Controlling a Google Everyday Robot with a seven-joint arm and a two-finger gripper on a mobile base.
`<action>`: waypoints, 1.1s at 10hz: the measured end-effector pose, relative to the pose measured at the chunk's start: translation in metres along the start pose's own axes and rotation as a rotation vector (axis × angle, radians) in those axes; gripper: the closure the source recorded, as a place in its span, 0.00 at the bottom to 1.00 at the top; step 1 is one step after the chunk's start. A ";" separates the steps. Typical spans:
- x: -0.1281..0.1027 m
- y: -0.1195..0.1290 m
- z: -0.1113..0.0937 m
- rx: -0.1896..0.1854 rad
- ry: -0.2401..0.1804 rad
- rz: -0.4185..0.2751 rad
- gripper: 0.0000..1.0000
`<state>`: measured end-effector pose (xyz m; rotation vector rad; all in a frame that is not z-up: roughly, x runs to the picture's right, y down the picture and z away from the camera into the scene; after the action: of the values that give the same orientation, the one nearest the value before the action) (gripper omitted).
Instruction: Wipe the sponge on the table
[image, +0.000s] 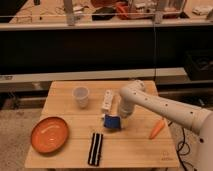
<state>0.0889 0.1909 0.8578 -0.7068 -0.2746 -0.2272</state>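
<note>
1. The small desk (70, 159) of pale wooden planks fills the near middle of the scene, with its long edges running left to right.
2. The white arm (162, 107) comes in from the right, bends at a rounded elbow over the far right part of the desk and turns down toward the centre.
3. The claw (116, 118) sits at the low end of the arm, just above the middle of the desk and right at the sponge.
4. I cannot tell whether the claw is spread or pinching, because the wrist hides it.
5. The dark-blue sponge (111, 123) is at the centre of the desk, directly under and slightly left of the claw, touching or nearly touching it.
6. A white cup (81, 96) stands upright on the far left part of the desk, well apart from the sponge.
7. A narrow white block (107, 101) lies just beyond the sponge, between the cup and the arm.
8. An orange plate (49, 134) rests near the left edge.
9. A black block (95, 148) of two parallel bars lies near the front edge, just nearer than the sponge.
10. A small orange piece (156, 129), tapered like a carrot, lies near the right edge, under the arm.
11. Behind the desk a long grey desk (100, 24) carries clutter across the far side of the scene.
</note>
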 end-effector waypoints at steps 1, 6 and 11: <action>-0.002 0.000 0.001 -0.001 0.000 -0.002 0.97; 0.000 -0.001 0.000 -0.001 -0.001 0.005 0.97; -0.009 -0.006 0.001 -0.005 0.002 0.005 0.97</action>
<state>0.0790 0.1881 0.8593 -0.7124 -0.2704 -0.2239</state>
